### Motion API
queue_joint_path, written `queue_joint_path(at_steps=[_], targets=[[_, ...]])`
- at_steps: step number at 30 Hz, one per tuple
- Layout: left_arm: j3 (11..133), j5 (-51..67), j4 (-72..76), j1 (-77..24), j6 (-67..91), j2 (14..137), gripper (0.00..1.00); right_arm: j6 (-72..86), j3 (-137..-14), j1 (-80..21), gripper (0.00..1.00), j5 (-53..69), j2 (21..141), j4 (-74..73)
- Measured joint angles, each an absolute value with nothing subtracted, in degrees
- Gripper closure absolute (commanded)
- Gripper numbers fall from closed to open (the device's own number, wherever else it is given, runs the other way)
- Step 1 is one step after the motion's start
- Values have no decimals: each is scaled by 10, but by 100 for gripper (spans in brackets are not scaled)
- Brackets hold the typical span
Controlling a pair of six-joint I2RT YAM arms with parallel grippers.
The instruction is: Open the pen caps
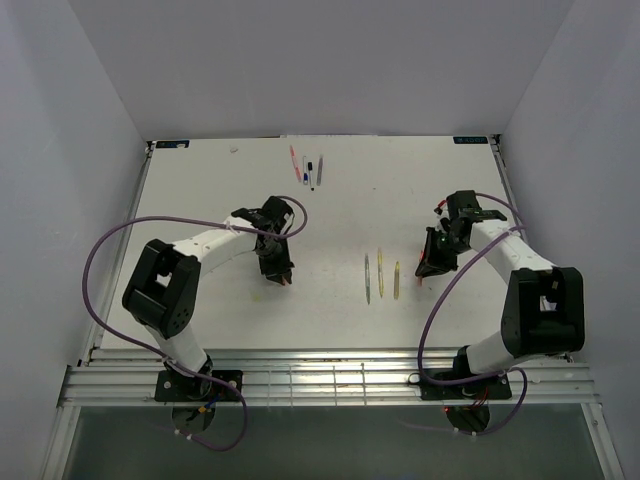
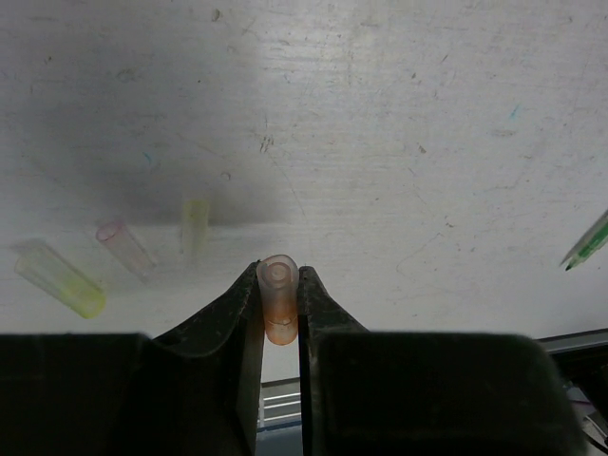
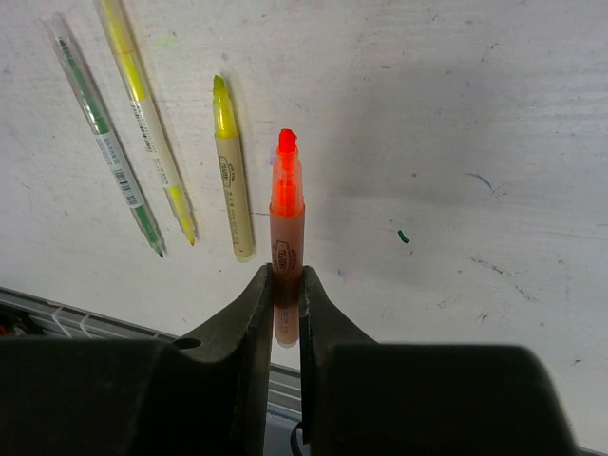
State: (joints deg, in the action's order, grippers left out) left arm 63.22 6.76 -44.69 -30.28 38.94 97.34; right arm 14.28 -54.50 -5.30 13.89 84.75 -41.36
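Now the left tool (image 2: pixel 279 281) clenches the orange cap (image 2: pixel 277 302) over the table (image 2: pixel 399 114), near a green-yellow cap (image 2: pixel 59 278), a pink cap (image 2: pixel 123 245) and a pale yellow cap (image 2: pixel 195 224) lying loose; the right tool (image 3: pixel 286 283) grasps the uncapped orange highlighter (image 3: pixel 287 195) by its barrel.

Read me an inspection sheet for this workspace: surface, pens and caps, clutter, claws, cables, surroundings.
Surface: white table, scuffed, with small ink marks.
Job's things: orange cap off its pen; three loose caps lying on the table.
Clutter: orange pen, tip bare; three pens lying beside it, tips bare; far pens at the back edge, too small to judge.
Claws: left claw shut on the orange cap; right claw shut on the orange pen.
Cables: purple cable loops off each arm, away from the pens.
Surroundings: white walls on three sides; metal rail at the near edge.
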Motion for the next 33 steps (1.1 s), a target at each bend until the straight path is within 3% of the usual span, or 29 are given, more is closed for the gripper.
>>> queue_joint_path(at_steps=[9,24,33], targets=[[639,36,-459,-313,385,999,95,136,-542,-53,90,149,871,-394],[638,21,-464,-321,384,1023,69,134,-533,-53,85,168,890,-371],[634,23,-462,-321,388,1023,62,134,-512,-53,84,171,891,-359]])
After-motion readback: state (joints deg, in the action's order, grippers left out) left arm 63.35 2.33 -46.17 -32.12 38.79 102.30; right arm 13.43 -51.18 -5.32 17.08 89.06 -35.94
